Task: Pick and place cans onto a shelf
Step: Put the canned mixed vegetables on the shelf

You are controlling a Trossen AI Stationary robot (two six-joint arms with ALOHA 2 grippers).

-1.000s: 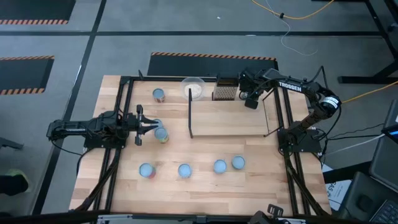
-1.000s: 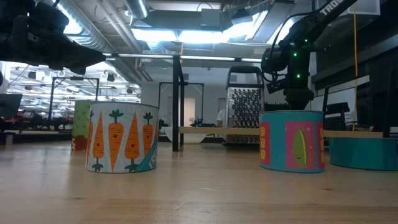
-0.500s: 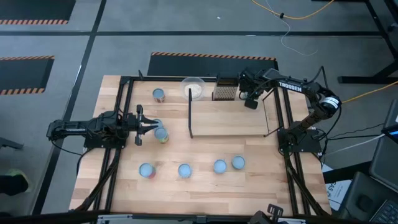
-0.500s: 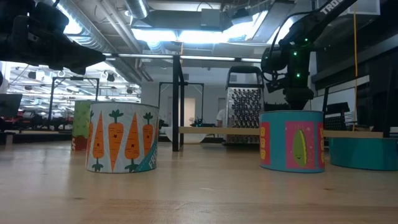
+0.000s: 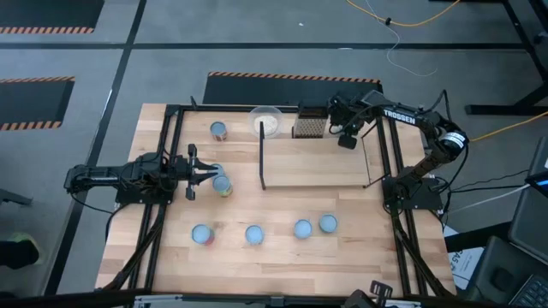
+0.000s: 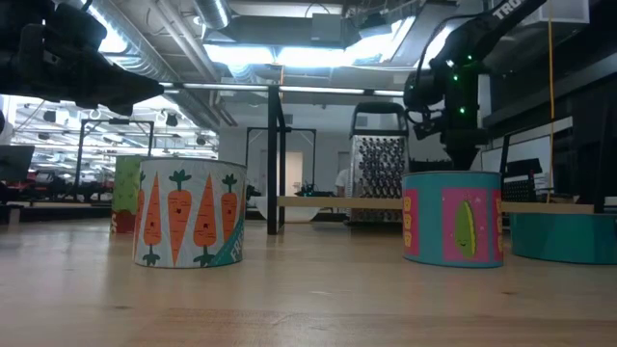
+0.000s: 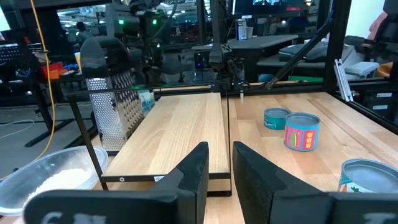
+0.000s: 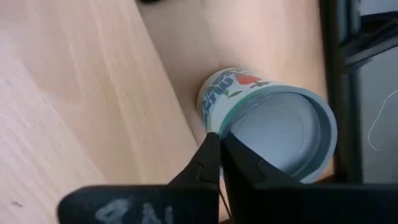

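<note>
Holding a teal-rimmed can, the right claw sat pinched together on its rim; rigid, light tins suit gripping across their sides.

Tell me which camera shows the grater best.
The left wrist view: the grater stands side-on beside the shelf, its perforated face plain. The low view shows it farther off, behind the shelf edge. From above its dark top and perforated face appear. The right wrist view misses it.
</note>
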